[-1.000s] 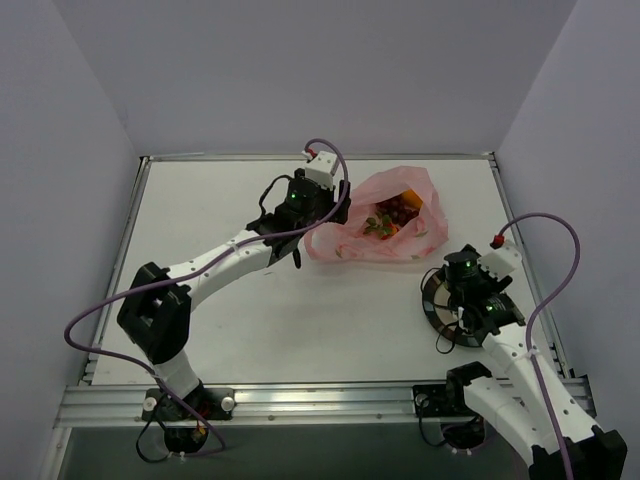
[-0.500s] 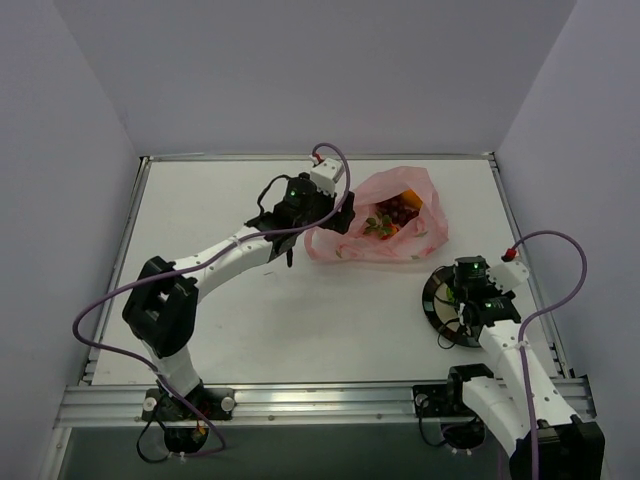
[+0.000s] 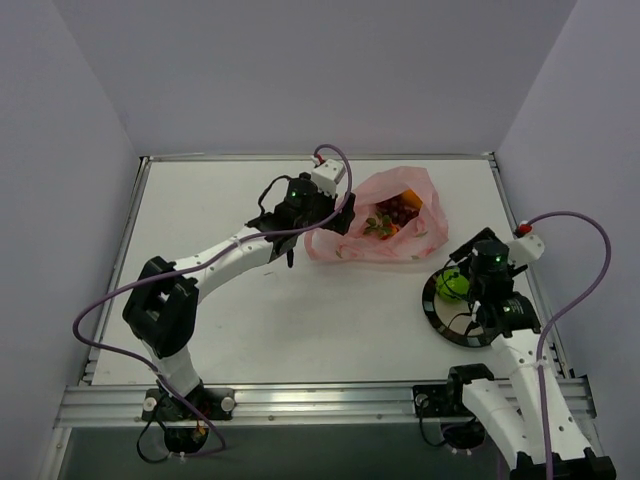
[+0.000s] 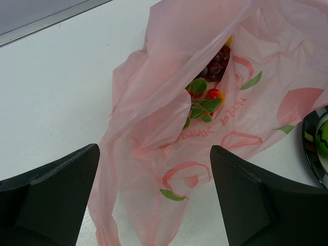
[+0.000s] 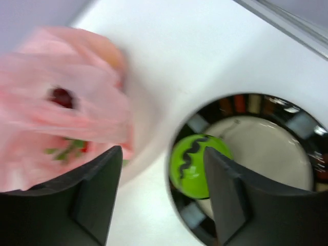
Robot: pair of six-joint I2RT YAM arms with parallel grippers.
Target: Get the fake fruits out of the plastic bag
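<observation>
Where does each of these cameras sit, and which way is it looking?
Top external: fixed above and behind the table, looking down; both arms show, the left hand at the pink bag.
Left wrist: rides the left arm, looking down into the bag's mouth at the fruits inside; its two black fingers frame the bottom.
Right wrist: rides the right arm, looking down, blurred, at the green fruit on the plate; its own fingers show below.
Shared: all three show the bag, plate and green fruit.
</observation>
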